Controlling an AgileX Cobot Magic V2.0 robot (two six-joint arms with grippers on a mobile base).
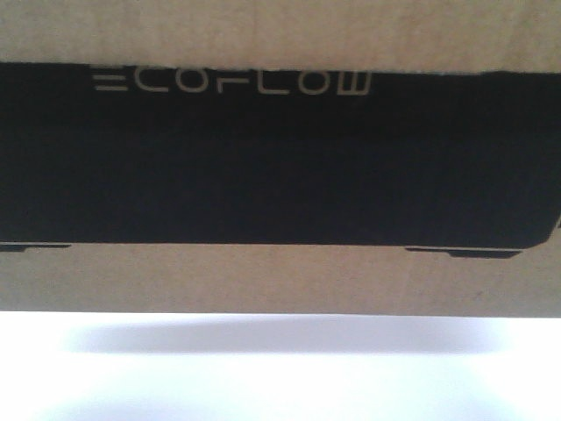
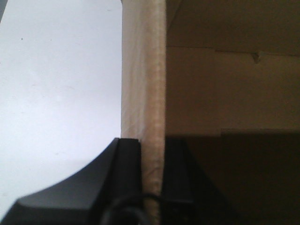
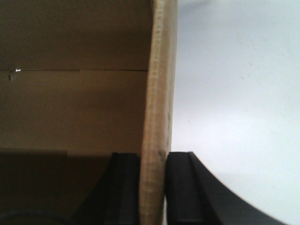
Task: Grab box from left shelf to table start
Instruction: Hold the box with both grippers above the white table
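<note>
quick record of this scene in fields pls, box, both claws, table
box: brown cardboard, black panel, pale ECOFLOW lettering, fills front view
left claw: shut on a box wall edge, a finger each side
right claw: shut on a box wall edge likewise
table: white, below the box, shadowed under it
box touching table: cannot tell

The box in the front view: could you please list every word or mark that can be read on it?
"ECOFLOW": pale letters on the black panel of the box.
Nothing else is readable; both wrist views show no text.
</note>
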